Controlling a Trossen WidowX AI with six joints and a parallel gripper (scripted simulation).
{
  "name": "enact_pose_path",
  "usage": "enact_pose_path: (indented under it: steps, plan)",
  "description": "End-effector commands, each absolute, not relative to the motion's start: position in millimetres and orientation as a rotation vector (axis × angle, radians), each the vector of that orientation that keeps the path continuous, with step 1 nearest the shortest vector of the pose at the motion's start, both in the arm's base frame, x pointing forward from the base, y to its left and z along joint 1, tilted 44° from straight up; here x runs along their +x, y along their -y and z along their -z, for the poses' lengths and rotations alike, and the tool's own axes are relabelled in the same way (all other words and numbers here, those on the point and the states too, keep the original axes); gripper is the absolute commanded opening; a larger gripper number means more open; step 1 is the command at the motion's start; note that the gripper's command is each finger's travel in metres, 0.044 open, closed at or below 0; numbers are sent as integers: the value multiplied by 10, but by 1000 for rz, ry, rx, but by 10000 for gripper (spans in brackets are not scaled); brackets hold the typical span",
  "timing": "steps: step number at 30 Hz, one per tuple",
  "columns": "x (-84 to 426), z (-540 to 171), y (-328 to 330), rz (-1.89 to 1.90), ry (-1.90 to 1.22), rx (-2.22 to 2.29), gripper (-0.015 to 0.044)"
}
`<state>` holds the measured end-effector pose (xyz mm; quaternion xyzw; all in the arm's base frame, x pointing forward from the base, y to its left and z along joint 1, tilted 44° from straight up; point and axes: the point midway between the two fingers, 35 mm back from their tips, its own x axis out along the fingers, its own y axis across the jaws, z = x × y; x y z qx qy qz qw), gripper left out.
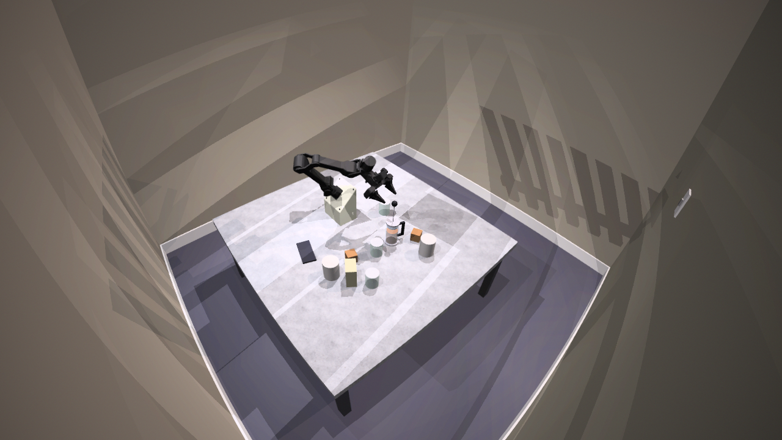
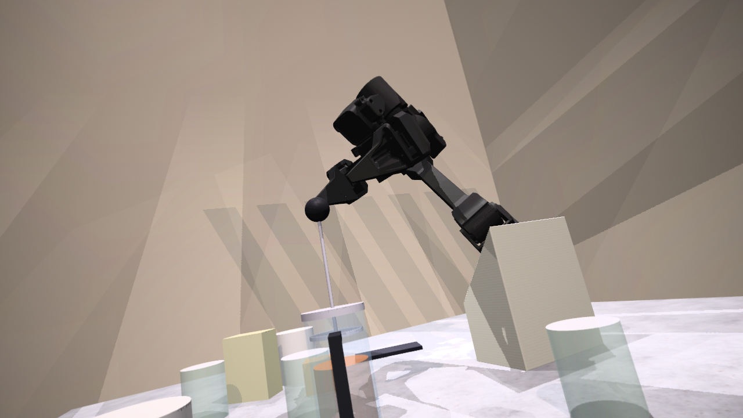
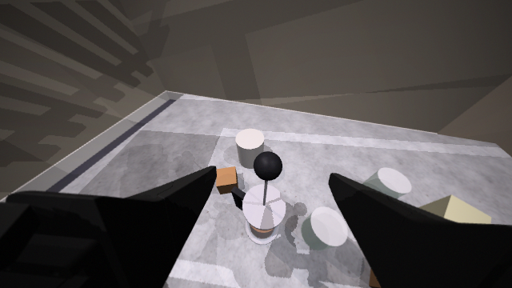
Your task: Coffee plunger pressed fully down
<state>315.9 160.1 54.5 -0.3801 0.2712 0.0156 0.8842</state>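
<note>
One gripper [image 3: 272, 180] hangs above the table [image 1: 382, 317], jaws spread wide and holding nothing. In the wrist view, the coffee press [image 3: 264, 214] stands upright between the fingertips, its plunger knob [image 3: 267, 166] raised at 12 o'clock from the lid.

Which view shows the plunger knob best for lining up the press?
Wrist: the plunger knob sits framed between the open gripper fingers, above the lid. Exterior shows its height on the rod, partly against the arm. Top shows only a speck.
</note>
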Motion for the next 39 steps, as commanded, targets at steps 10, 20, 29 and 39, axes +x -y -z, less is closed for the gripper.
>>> enact_pose_path:
  steps: [10,20,29,39]
  plan:
    - [3328,-413,-1558,-39,-568,-798,440]
    - [3443,-343,-1525,-38,-566,-799,440]
    - [3445,-342,-1525,-38,-566,-799,230]
    - [3445,-342,-1525,-38,-566,-799,115]
